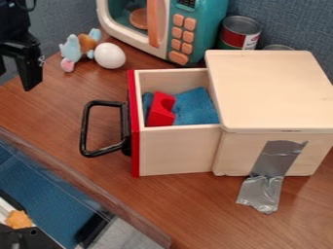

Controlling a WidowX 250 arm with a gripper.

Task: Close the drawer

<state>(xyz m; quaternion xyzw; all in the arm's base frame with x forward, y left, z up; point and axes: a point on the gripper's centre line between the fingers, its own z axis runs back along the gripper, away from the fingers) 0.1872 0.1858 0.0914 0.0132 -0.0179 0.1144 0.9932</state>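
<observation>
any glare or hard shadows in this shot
camera view: small bright glints on the creased silver tape; the box top catches more light than its side; shading around the drawer looks soft, not hard-edged

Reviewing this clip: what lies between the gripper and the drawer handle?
Between the gripper and the handle, the camera view shows only bare table. The toy and the egg sit off that line, nearer the microwave.
</observation>
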